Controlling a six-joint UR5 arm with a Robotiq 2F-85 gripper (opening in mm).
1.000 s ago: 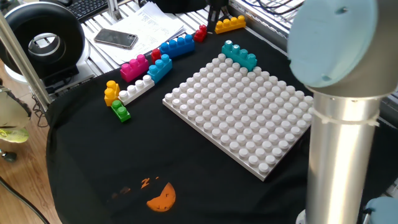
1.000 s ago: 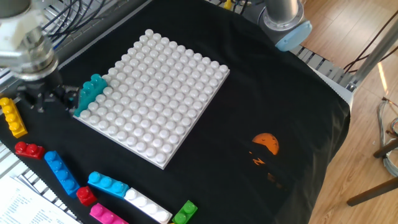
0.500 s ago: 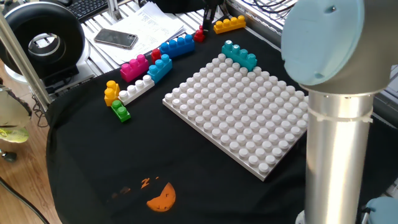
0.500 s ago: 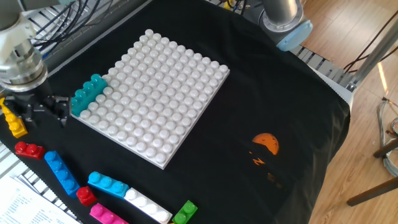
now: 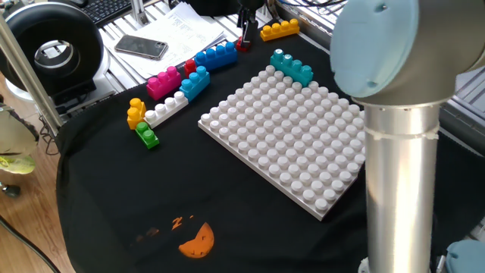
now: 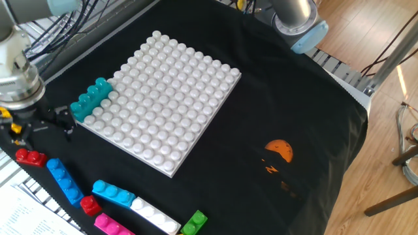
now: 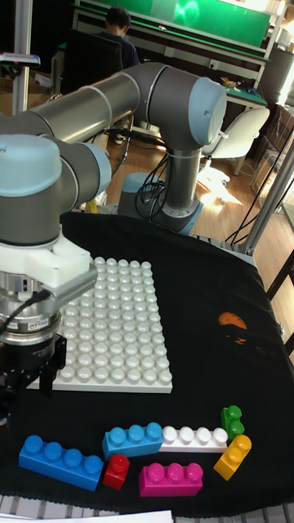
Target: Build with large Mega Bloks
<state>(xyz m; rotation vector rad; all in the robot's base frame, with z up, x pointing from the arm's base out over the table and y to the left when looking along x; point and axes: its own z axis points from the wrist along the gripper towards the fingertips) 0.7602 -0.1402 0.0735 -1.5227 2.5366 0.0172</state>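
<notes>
A teal Mega Blok sits pressed on the corner of the white baseplate. My gripper hangs open and empty just off that corner, above the cloth, with a red brick just beyond it. It hides most of the yellow brick. Loose bricks lie in a row beyond: long blue, light blue, white, pink, small red, green and orange. In the one fixed view the gripper is at the top, over the red brick.
Black cloth with an orange print covers the table. The arm's big grey column blocks the right of the one fixed view. A phone, papers and a round black device lie past the cloth's edge.
The gripper has moved away from the teal brick on the baseplate's corner, past the yellow brick and toward the red one. It stays open. No brick has moved.
</notes>
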